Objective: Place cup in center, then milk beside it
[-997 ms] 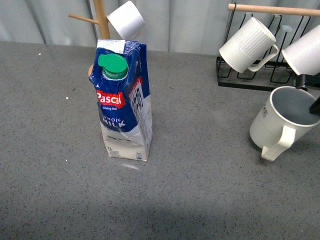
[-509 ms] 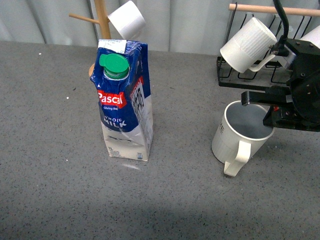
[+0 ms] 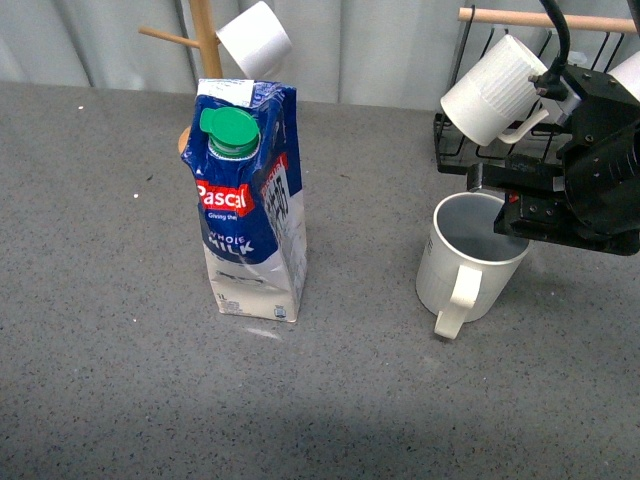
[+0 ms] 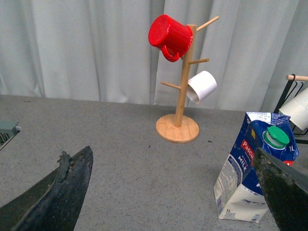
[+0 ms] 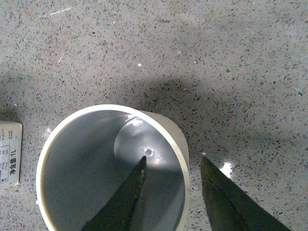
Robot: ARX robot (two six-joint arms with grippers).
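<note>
Front downward; right wrist overhead, close (shared cup)

light: bright, even, diffuse | shadow: soft dark band, grey speckled tabletop | glare: small glint inside large cream-white mug

One milk, one cup, two hanging white mugs, one red mug, one small white cup

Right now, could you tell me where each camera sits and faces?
Front view: robot's body, facing forward and down; milk, cup, right gripper.
Left wrist view: left arm, facing across the table; open left gripper frames the milk, shared with front.
Right wrist view: right arm, facing down into the cup, shared with front; right gripper straddles its wall.
</note>
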